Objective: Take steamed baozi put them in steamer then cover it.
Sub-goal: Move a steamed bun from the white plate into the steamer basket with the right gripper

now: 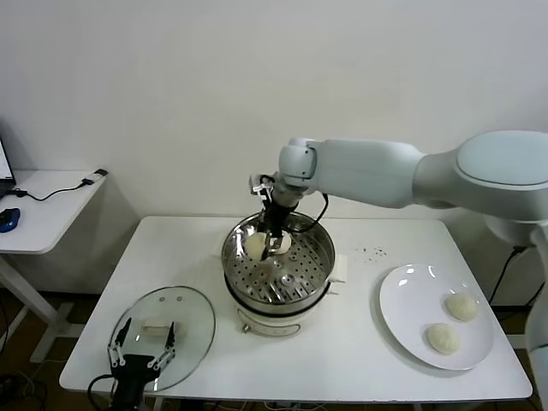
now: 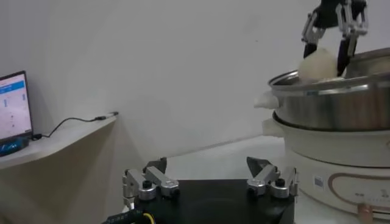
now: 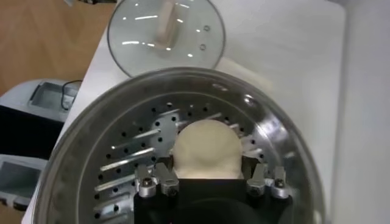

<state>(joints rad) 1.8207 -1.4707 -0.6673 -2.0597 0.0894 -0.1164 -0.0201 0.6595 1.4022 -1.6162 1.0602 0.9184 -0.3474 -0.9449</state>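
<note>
The steamer [image 1: 318, 257] stands mid-table. My right gripper [image 1: 274, 241] reaches into its back left and is shut on a baozi [image 3: 206, 146] just over the perforated tray [image 3: 122, 164]. From the left wrist view this baozi [image 2: 320, 64] shows at the pot's rim [image 2: 341, 85] between the fingers. Another baozi [image 1: 255, 246] lies in the steamer beside it. Two baozi [image 1: 463, 306] [image 1: 443, 337] lie on the plate. The glass cover [image 1: 193, 308] lies flat at the front left, also in the right wrist view [image 3: 137, 36]. My left gripper [image 1: 141, 342] [image 2: 207, 165] is open and hangs over the cover's handle [image 1: 157, 327].
A large white plate [image 1: 411, 317] sits at the table's right. Dark specks [image 1: 372, 253] lie behind it. A side desk [image 1: 43, 205] with cables and a screen [image 2: 13, 103] stands to the left. A wall runs close behind the table.
</note>
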